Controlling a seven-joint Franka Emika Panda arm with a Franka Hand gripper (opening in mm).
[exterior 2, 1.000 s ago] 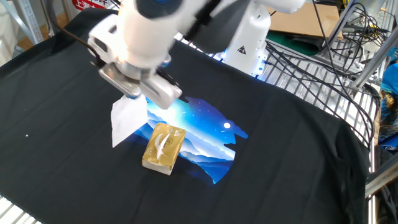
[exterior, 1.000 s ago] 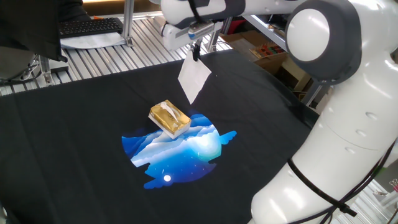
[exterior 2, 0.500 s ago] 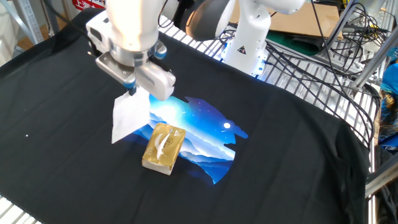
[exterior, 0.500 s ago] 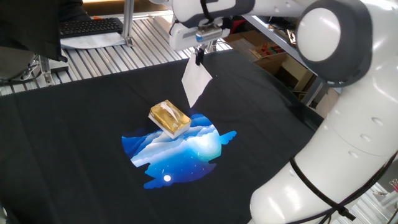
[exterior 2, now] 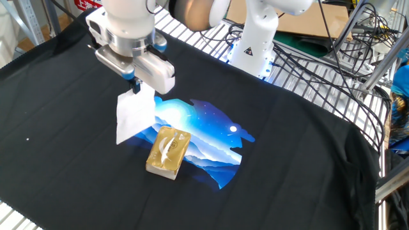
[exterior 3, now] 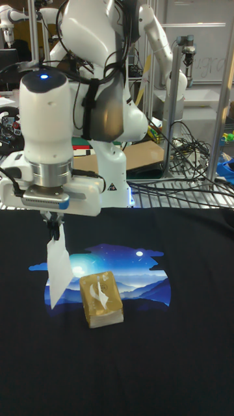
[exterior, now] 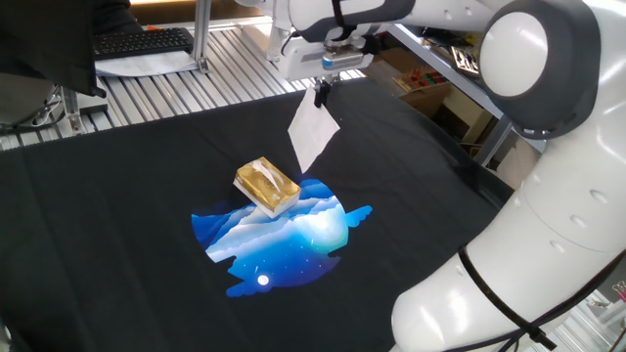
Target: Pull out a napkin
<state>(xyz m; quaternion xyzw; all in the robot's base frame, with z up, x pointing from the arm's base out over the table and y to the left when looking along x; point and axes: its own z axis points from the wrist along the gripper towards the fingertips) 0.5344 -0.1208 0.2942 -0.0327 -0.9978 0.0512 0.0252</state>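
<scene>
A white napkin (exterior: 312,140) (exterior 2: 134,115) (exterior 3: 58,266) hangs limp in the air, pinched at its top corner by my gripper (exterior: 321,93) (exterior 2: 135,86) (exterior 3: 54,223), which is shut on it. The golden-yellow tissue pack (exterior: 266,185) (exterior 2: 169,151) (exterior 3: 101,298) lies flat on the black cloth, on the edge of its blue printed picture (exterior: 284,235). The napkin is fully free of the pack and hangs beside it, clear of the cloth. In the tall fixed view the napkin dangles just left of the pack.
The black cloth (exterior: 117,225) covers the metal-slatted table. A keyboard (exterior: 142,41) lies at the far back. Cables (exterior 2: 332,57) and cardboard boxes (exterior: 411,73) sit past the table edge. My arm's white base (exterior 2: 254,38) stands behind the cloth.
The gripper has moved with the napkin away from the pack, rightward in one fixed view and up-left in the other. The pack has stayed put.
</scene>
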